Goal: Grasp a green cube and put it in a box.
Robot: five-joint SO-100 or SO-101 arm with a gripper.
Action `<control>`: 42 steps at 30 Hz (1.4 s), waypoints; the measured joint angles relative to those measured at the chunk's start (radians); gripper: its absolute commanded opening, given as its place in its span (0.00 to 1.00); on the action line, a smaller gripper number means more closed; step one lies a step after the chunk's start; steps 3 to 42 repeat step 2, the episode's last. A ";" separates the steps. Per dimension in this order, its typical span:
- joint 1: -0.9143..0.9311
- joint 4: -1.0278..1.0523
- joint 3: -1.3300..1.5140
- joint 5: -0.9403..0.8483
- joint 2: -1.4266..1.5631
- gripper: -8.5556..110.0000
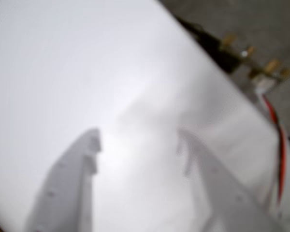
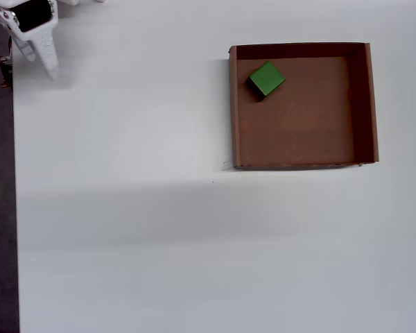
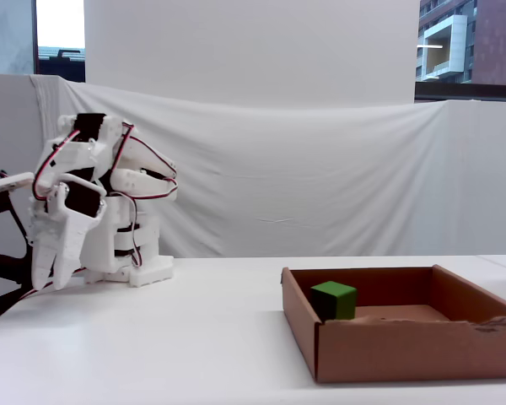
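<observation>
- Green cube (image 2: 266,78): one only, sits inside the box on its floor, in the top-left corner as the overhead view shows it, turned at an angle to the walls; close to the left wall and near the top wall, touching or not I cannot tell.
- Left to right in the overhead view: arm (image 2: 31,24) at the top-left corner of the table (image 2: 125,229), then a bare white stretch, then the box (image 2: 235,111) right of centre. Arm and box well apart.
- One arm, white printed, folded up at the table's left end in the fixed view (image 3: 93,194), red and black wires looping over it.
- Gripper (image 3: 51,283): one, points down above the table edge, nothing between the jaws. In the wrist view (image 1: 137,145) the two jaws stand spread apart with only blurred white table between them; picture is soft.
- Box: one, brown cardboard, shallow, low upright walls, flat on the table; in the fixed view (image 3: 388,350) it is at the right, near wall facing the camera.
- Cube in the fixed view (image 3: 334,300): at the box's left end, upright on the floor, top above the near wall's rim.
- White cloth backdrop (image 3: 320,169) hangs behind the table.
- Wrist view top right: table edge, dark floor beyond, a red wire (image 1: 282,145) along the right side.
</observation>
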 measured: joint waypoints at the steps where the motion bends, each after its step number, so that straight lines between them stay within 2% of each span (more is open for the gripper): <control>1: 0.000 0.000 0.000 0.000 0.000 0.25; 42: 0.000 0.000 0.000 0.000 0.000 0.25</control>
